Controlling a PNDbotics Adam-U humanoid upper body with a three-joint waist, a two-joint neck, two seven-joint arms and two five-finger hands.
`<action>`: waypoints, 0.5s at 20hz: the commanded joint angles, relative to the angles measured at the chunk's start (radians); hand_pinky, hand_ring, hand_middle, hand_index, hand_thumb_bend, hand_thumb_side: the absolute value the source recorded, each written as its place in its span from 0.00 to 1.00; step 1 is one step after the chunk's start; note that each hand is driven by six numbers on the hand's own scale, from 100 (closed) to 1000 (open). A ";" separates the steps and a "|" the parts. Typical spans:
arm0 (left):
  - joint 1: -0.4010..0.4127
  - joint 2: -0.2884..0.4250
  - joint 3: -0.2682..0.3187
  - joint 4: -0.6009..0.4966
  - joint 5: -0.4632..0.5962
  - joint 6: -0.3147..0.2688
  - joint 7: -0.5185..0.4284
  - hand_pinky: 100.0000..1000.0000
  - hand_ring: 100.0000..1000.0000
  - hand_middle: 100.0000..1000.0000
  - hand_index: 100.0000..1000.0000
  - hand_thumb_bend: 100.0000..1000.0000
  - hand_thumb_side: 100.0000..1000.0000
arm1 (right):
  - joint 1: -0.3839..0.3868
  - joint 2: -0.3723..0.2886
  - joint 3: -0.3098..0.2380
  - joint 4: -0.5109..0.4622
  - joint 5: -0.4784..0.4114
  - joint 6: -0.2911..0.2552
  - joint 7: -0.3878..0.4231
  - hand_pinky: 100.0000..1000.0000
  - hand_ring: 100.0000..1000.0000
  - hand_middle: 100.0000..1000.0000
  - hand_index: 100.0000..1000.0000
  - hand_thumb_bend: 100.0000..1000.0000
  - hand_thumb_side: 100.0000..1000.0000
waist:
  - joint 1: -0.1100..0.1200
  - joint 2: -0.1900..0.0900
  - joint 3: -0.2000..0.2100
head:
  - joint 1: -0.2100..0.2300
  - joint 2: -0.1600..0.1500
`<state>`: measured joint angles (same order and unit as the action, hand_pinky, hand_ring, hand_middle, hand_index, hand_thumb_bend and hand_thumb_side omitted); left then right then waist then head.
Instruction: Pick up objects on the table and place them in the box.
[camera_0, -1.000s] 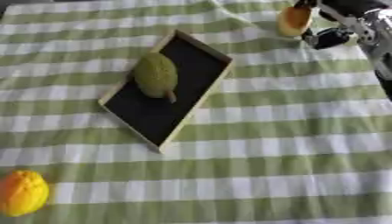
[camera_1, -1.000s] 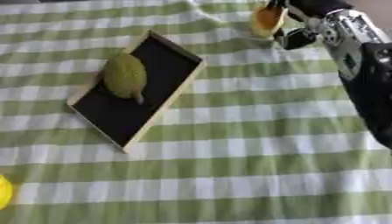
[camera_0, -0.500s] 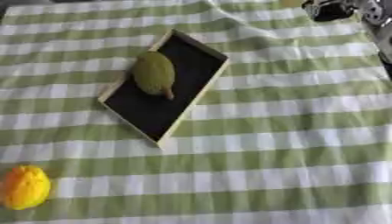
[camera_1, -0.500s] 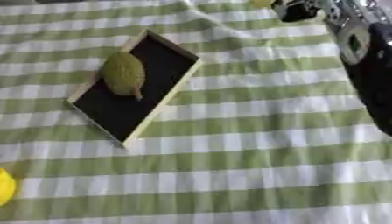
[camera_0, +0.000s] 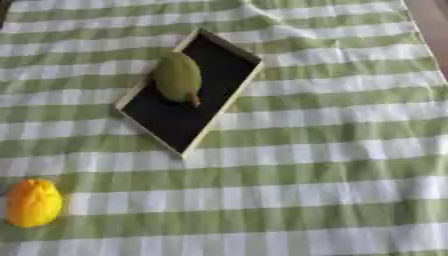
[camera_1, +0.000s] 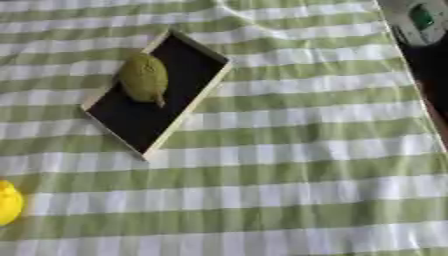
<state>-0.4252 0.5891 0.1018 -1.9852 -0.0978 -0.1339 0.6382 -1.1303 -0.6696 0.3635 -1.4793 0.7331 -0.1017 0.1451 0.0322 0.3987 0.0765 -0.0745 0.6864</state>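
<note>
A shallow black box (camera_0: 208, 75) with a pale wooden rim lies askew on the green-and-white checked cloth, left of centre. A green, mango-like fruit (camera_0: 178, 77) rests inside it near its upper left wall. An orange-yellow fruit (camera_0: 33, 202) lies on the cloth at the lower left, apart from the box. Neither hand shows. Only a grey and black part of my right arm (camera_1: 418, 22) enters at the upper right edge of the right eye view.
The checked cloth (camera_0: 324, 165) covers the table, with a fold (camera_0: 262, 11) near the far edge. A brown strip (camera_0: 433, 25) past the cloth's right border shows at the upper right.
My right hand, which held an orange-yellow thing at the upper right, has moved up and out of view. The box and fruits lie as before.
</note>
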 joint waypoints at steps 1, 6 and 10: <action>-0.023 0.025 0.000 -0.015 0.001 -0.005 -0.008 0.84 0.75 0.71 0.89 0.57 0.45 | -0.033 0.058 0.036 -0.050 -0.044 -0.007 0.061 0.82 0.71 0.52 0.59 0.00 0.00 | -0.002 -0.033 0.008 | -0.012 0.009; -0.029 0.023 -0.001 -0.015 0.000 -0.013 -0.010 0.84 0.75 0.71 0.89 0.57 0.45 | -0.035 0.187 0.087 -0.054 -0.023 -0.024 0.106 0.81 0.70 0.52 0.59 0.00 0.00 | -0.005 -0.042 0.021 | -0.028 0.013; -0.027 0.021 -0.003 -0.015 -0.001 -0.015 -0.012 0.84 0.75 0.71 0.89 0.57 0.45 | -0.023 0.285 0.111 -0.022 0.042 -0.022 0.105 0.81 0.70 0.52 0.59 0.00 0.00 | -0.005 -0.044 0.025 | -0.049 0.013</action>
<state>-0.4423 0.5889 0.0958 -1.9852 -0.0978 -0.1448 0.6278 -1.1389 -0.4026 0.4750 -1.5014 0.7530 -0.1215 0.2480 0.0245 0.3806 0.0998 -0.1159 0.6946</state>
